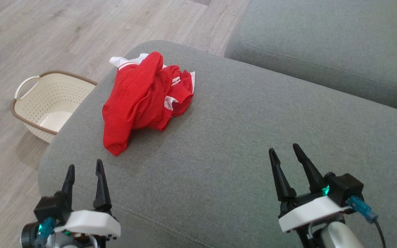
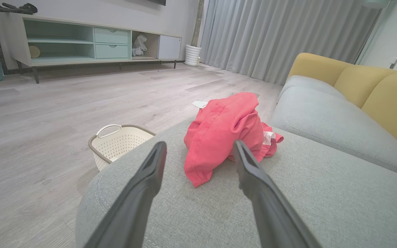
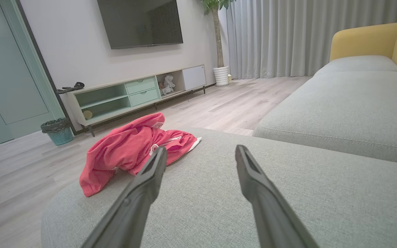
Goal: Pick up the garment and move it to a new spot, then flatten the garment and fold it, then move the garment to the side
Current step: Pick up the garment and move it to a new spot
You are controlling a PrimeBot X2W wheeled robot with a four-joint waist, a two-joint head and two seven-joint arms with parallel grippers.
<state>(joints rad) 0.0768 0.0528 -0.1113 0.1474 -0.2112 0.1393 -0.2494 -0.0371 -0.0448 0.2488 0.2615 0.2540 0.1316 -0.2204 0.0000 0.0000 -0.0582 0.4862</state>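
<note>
Legible markings: none. You can read no lettering, brand, number or sign in any view. On the crumpled red fabric garment with white stripes [image 1: 133, 103], a small pale patch [image 3: 158, 124] at its upper fold, seen in the right wrist view, is too blurred to read.

Your way across the bare cushion [image 1: 240, 144] is open; only the garment [image 1: 140, 100] lies ahead, left.

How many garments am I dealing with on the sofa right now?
1. The crumpled red garment with white trim lies at the far left corner of the near cushion, close to the basket on the floor. Its bunched folds could hide a second piece.
</note>
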